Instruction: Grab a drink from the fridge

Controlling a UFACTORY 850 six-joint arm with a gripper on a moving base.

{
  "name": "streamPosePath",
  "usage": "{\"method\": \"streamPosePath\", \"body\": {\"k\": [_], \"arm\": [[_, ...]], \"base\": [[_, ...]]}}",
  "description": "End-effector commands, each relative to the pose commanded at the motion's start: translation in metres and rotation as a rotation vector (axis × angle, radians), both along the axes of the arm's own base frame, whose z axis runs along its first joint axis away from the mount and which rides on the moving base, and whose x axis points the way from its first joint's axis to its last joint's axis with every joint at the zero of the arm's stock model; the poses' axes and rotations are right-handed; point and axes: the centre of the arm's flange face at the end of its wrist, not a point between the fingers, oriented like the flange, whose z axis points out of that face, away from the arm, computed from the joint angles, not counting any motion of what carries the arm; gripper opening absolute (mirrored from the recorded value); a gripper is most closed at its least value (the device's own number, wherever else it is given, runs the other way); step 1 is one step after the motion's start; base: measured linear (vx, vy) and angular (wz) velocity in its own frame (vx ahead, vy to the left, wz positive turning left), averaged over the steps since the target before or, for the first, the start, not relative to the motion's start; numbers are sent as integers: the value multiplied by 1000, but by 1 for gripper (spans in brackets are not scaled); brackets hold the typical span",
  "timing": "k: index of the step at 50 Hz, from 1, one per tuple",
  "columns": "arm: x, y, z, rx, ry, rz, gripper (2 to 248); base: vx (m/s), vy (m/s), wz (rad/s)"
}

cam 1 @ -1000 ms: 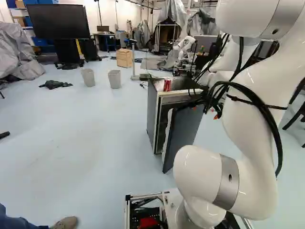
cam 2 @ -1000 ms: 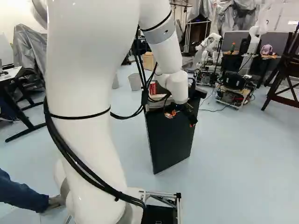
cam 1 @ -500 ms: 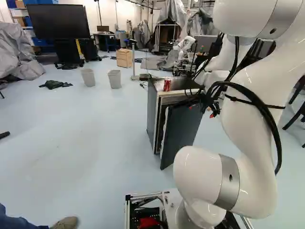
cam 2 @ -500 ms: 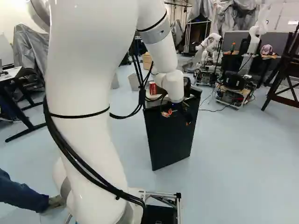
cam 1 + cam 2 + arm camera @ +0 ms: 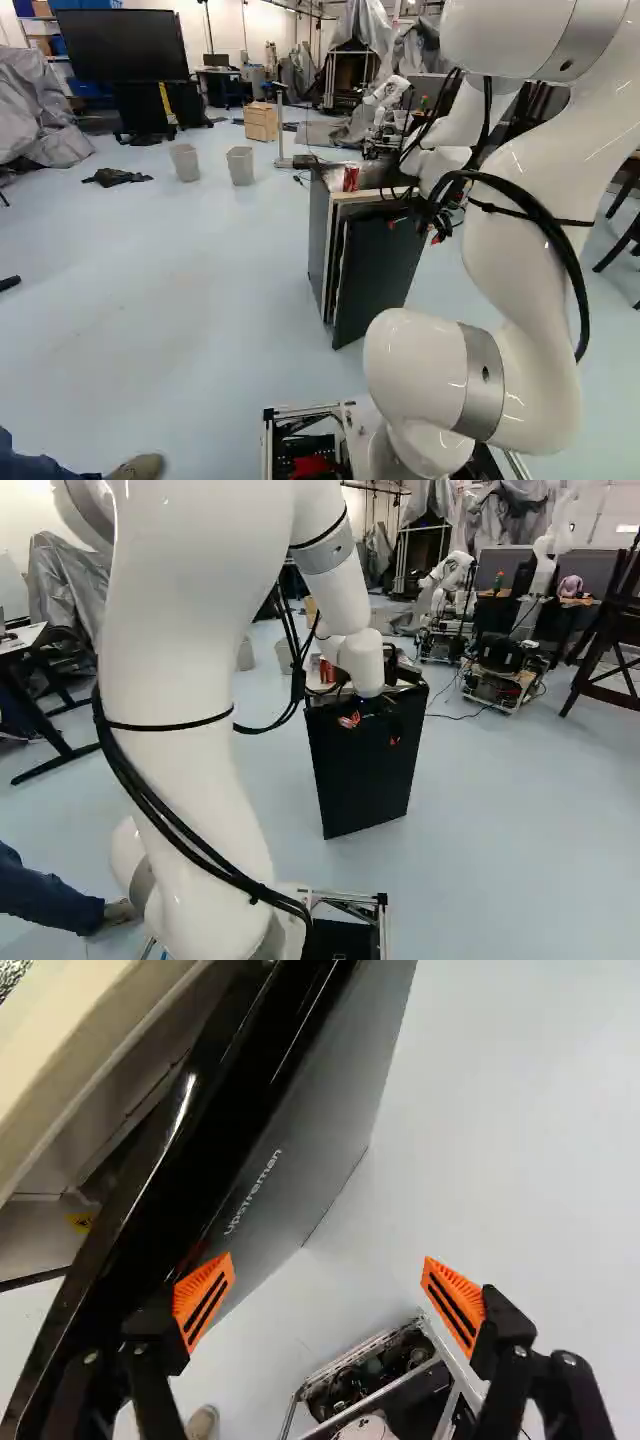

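In the right base view my gripper (image 5: 372, 730) is at the upper part of the fridge door (image 5: 365, 780), on its outer face. The wrist view shows the gripper (image 5: 330, 1302) open, with its orange pads wide apart and nothing held. One finger (image 5: 203, 1300) overlaps the door's dark front (image 5: 290, 1150); whether it touches is unclear. The door stands slightly ajar, with a narrow gap to the fridge body (image 5: 95, 1045) through which part of the inside shows. A red can (image 5: 351, 178) stands on top of the fridge (image 5: 318, 240). No drink inside is visible.
Two grey bins (image 5: 240, 166) and a wooden drawer unit (image 5: 261, 122) stand beyond the fridge. Another robot (image 5: 450, 580) is farther back. A wooden chair (image 5: 610, 640) stands at the right of the right base view. A person's shoe (image 5: 138, 467) is near the base.
The door has swung closer to the fridge body, narrowing the gap. My arm has moved along with it, leftward in the base views. The base and the can have stayed put.
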Motion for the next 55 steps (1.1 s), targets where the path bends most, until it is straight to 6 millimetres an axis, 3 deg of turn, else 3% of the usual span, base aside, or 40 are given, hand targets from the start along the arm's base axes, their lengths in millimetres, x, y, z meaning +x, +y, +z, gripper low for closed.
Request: {"method": "streamPosePath", "body": {"k": [55], "arm": [[29,46,0,-2,-5,105,247]], "base": [[0,0,0]]}}
